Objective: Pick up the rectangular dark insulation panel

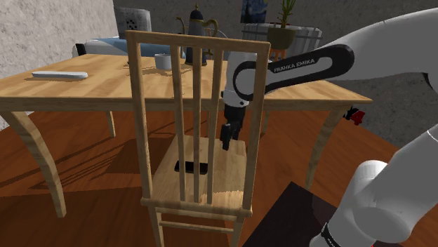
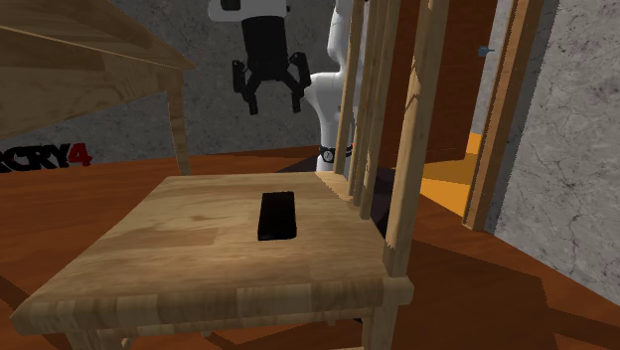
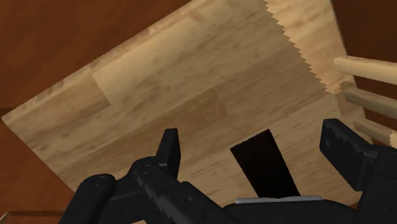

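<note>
A flat black rectangular panel (image 1: 191, 167) lies on the wooden chair seat (image 1: 231, 184), near the backrest slats. It shows as a dark slab (image 2: 277, 216) in the second exterior view. My black gripper (image 1: 227, 142) hangs above the seat, higher than the panel and off to its side, fingers pointing down. It is open (image 2: 268, 97), nothing between the fingers. From the wrist, the panel (image 3: 264, 163) lies below, between the two spread fingers (image 3: 170, 148), well apart from them.
The chair's tall backrest slats (image 1: 196, 105) stand between the shoulder camera and the gripper. A wooden table (image 1: 91, 84) with a white remote-like bar (image 1: 60, 75), cup and dark pitcher is behind the chair. My stand (image 1: 295, 217) is at the lower right.
</note>
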Controlling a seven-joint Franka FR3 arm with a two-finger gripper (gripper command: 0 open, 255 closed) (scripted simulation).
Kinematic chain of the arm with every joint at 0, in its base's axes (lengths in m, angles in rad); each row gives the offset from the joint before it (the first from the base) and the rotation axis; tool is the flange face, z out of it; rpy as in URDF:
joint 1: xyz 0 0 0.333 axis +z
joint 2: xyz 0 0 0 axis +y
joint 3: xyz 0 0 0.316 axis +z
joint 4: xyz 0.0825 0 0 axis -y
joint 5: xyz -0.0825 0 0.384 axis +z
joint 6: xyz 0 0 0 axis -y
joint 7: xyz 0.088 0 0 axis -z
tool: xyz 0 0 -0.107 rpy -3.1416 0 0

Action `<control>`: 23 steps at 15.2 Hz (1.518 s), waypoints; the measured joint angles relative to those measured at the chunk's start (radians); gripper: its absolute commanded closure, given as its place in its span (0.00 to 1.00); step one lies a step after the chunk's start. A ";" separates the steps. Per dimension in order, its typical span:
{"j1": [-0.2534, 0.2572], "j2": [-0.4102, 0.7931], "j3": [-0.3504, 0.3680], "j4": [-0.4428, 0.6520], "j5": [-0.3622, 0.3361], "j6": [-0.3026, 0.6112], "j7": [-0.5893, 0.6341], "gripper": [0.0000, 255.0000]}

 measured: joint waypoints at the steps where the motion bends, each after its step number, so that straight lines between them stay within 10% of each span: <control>1: 0.006 0.033 0.002 0.018 -0.004 0.021 -0.006 0.00; 13: 0.087 0.444 0.051 0.272 -0.077 0.235 -0.070 0.00; 21: 0.097 0.513 0.056 0.248 -0.086 0.325 -0.078 0.00; 22: 0.098 0.518 0.056 0.248 -0.087 0.328 -0.078 1.00; 23: 0.099 0.521 0.056 0.248 -0.087 0.331 -0.079 1.00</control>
